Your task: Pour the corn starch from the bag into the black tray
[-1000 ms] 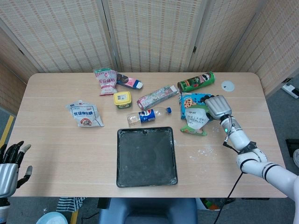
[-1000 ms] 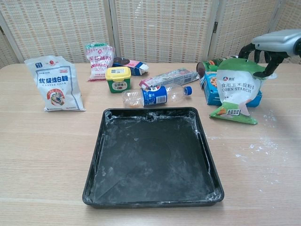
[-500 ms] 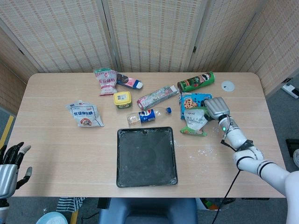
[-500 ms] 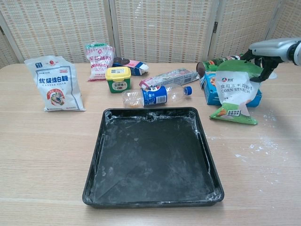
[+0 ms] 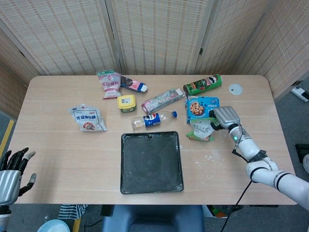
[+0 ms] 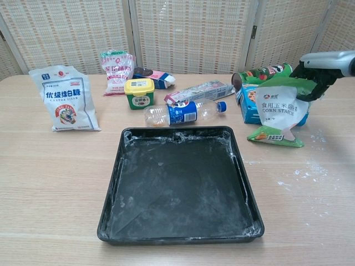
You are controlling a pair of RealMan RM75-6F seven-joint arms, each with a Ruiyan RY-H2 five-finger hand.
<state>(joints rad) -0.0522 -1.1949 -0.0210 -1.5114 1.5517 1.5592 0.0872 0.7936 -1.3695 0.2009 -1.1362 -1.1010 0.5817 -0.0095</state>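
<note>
The corn starch bag [image 5: 202,126] [image 6: 277,110], white with a green base, leans on the table right of the black tray [image 5: 151,163] [image 6: 180,185]. My right hand [image 5: 225,116] [image 6: 324,62] sits at the bag's upper right edge and grips its top with curled fingers. The tray lies flat at the table's front middle and holds only a thin dusting of white powder. My left hand [image 5: 11,175] hangs beyond the table's front left corner with its fingers apart, holding nothing; only the head view shows it.
Behind the bag lie a blue cookie box [image 5: 200,104] and a green chip can [image 5: 203,85]. A water bottle [image 5: 153,119] lies along the tray's far edge. A yellow tub [image 5: 126,102], a pink bag [image 5: 109,83] and a white sugar bag [image 5: 88,118] stand further left. Spilled powder [image 5: 212,155] dots the table.
My right hand has dropped lower and moved slightly right, and the corn starch bag has sunk from upright to a lower, slumped lean. The left hand has barely moved.
</note>
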